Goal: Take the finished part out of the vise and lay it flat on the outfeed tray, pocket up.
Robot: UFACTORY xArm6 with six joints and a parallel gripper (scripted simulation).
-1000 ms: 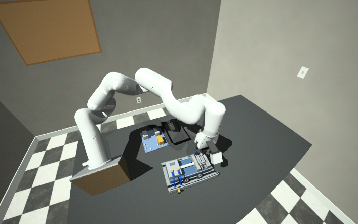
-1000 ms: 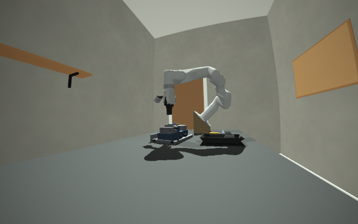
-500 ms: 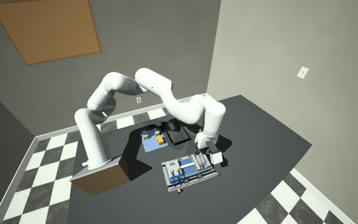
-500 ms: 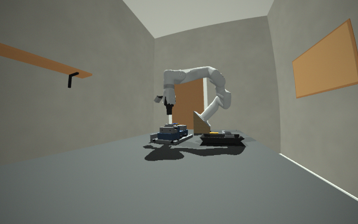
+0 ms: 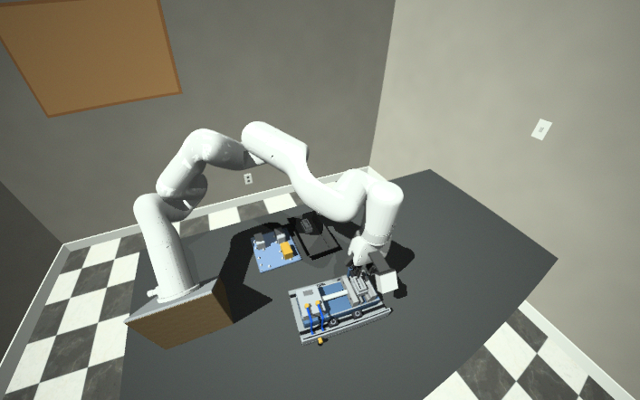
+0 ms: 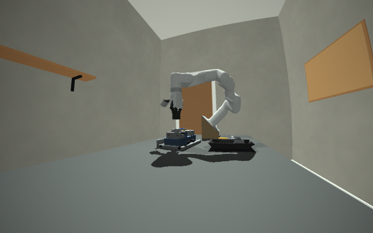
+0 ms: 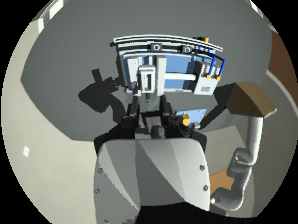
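The vise [image 5: 335, 310] [image 6: 179, 140] [image 7: 189, 72] stands on a grey base at the table's front. The finished part [image 5: 359, 288] [image 6: 174, 131] [image 7: 147, 78], a grey block, sits between the jaws at the vise's right end. My gripper [image 5: 354, 271] [image 6: 176, 115] [image 7: 149, 101] hangs a short way above the part with its fingers partly open and nothing between them. The black outfeed tray [image 5: 315, 254] [image 6: 231, 145] lies behind the vise, toward the back wall.
A blue fixture plate [image 5: 267, 258] with grey blocks and a yellow block [image 5: 287, 250] lies left of the tray. A dark object [image 5: 307, 224] sits at the tray's back end. The arm's wooden pedestal [image 5: 183, 318] stands at the left.
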